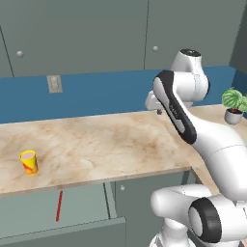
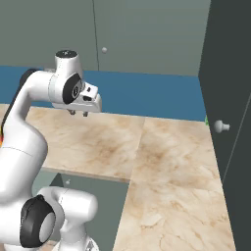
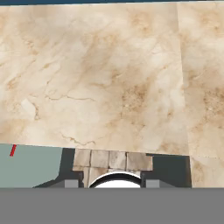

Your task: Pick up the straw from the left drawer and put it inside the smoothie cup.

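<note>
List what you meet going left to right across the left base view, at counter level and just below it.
smoothie cup → straw lying in the open left drawer → pincer hanging above the counter → potted plant at the far right.

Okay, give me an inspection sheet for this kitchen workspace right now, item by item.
Surface: marble counter, mostly bare.
Job's things: straw lies in the open left drawer; smoothie cup stands upright on the counter, at its left end.
Clutter: potted plant at the counter's far right.
Grippers: gripper hangs above the counter, holding nothing; jaw state unclear.
Cables: nothing seen.
Surroundings: blue backsplash, wall outlet, grey-green upper cabinets.
</note>
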You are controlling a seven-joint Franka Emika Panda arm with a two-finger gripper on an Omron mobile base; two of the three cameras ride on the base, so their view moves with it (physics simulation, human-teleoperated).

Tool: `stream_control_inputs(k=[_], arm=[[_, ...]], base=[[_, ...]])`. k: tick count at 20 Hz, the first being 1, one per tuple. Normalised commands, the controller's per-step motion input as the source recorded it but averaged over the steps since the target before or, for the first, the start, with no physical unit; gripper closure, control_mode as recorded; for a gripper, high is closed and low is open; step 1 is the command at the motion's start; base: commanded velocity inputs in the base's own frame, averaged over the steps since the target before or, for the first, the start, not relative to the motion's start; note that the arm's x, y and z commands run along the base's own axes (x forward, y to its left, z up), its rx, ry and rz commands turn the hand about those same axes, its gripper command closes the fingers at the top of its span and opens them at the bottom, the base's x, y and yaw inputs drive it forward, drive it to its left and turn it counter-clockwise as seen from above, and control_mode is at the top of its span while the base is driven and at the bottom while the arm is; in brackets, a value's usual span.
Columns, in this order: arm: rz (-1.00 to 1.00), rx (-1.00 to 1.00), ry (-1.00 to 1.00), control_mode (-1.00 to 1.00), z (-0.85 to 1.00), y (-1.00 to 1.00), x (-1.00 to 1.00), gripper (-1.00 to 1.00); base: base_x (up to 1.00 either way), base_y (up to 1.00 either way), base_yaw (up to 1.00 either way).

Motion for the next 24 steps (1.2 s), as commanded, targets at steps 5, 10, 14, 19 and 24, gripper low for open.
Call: stream_control_inputs(k=[5,10,14,19,24], arm=[[0.00,0.00,-0.01,-1.00,-0.26,0.00,-0.35,-1.00],[0.00,0.00,-0.10,-1.00,-0.42,0.00,-0.43,-1.00],[0.00,0.00,-0.02,-1.00,-0.33,0.00,-0.18,-1.00],[0.00,0.00,0.00,-1.00,-0.22,0.00,-0.08,-1.00],[0.00,0.00,0.00,1.00,-0.03,0.00,-0.02,-1.00]], base=[[0.00,0.00,0.00],[0.00,0.00,0.00],[0.00,0.00,0.00],[0.00,0.00,0.00],[-0.21,0.00,0.00]])
